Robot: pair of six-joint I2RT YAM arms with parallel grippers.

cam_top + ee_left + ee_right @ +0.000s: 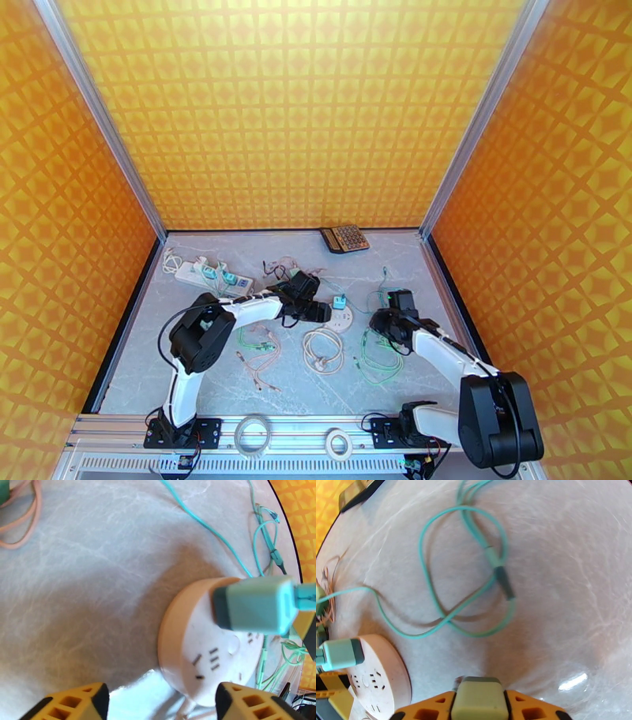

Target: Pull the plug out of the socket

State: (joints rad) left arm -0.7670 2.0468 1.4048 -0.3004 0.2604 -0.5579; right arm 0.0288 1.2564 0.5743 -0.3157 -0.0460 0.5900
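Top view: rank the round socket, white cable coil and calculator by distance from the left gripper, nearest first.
1. Round socket, just right of the left gripper.
2. White cable coil, nearer the arm bases.
3. Calculator, at the back edge.

Both arms are reached forward and bent inward. The left gripper [158, 703] is held with jaws spread wide; the right gripper [382, 321] is clamped on a grey-green plug [478, 699].

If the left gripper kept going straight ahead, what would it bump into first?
Probably the round socket, just ahead of the left gripper; the teal plug sits farther back on it.
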